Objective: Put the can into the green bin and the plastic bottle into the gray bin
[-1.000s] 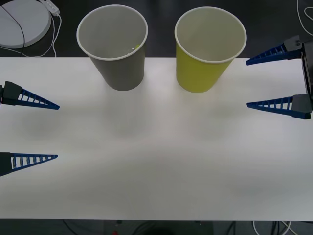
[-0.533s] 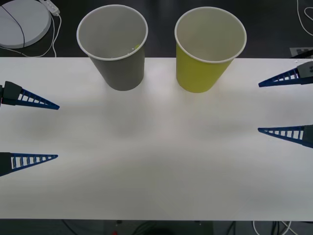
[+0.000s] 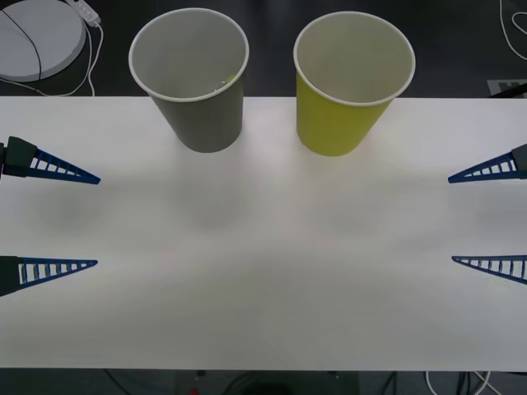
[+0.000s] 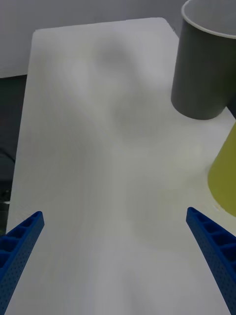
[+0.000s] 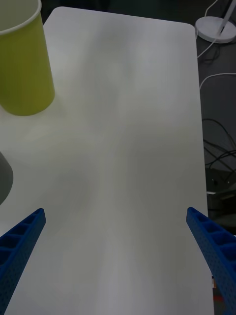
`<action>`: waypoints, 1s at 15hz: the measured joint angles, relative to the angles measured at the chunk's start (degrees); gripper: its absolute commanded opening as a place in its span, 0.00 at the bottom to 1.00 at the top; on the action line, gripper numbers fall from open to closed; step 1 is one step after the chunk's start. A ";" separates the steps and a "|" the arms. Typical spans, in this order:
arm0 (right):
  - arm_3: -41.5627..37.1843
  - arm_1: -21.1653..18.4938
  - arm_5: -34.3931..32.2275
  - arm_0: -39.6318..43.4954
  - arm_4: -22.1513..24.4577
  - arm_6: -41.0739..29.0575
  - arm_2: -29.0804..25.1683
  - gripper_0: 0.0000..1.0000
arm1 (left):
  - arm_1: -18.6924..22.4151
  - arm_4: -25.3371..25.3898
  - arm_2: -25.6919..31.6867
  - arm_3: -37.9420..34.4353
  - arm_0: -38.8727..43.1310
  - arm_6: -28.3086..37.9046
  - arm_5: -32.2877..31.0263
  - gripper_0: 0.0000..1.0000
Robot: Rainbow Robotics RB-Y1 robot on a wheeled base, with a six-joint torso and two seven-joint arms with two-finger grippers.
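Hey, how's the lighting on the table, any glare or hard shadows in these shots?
Front view: soft, even light, with faint blurry shadows on the table below the gray bin and green bin. Both wrist views: diffuse smudgy shadows, no harsh glare.

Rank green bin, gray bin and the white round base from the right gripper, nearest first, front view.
From the right gripper, at the table's right edge:
1. Green bin, back right.
2. Gray bin, back left of centre.
3. White round base, off the table, far back-left corner.

left tool (image 3: 98, 220): fingers spread wide, at left edge | right tool (image 3: 450, 219): fingers spread wide, at right edge
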 measured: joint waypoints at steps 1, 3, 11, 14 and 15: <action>0.66 0.32 -1.62 0.02 -0.01 0.40 -0.01 1.00 | 0.00 0.00 0.00 0.00 0.00 0.00 0.00 1.00; 1.86 0.72 -4.60 0.12 -0.01 1.31 -0.07 1.00 | 0.00 0.00 0.00 0.00 0.00 0.00 0.00 1.00; 2.27 1.07 -6.00 3.87 -0.54 5.40 -2.19 1.00 | 0.00 0.00 0.00 0.00 0.00 0.00 0.00 1.00; 2.65 1.10 -6.00 3.81 -1.24 5.69 -2.28 1.00 | 0.00 0.00 0.00 0.00 0.00 0.00 0.00 1.00; 2.71 1.10 -6.00 3.81 -1.32 5.70 -2.29 1.00 | 0.00 0.00 0.00 0.00 0.00 0.00 0.00 1.00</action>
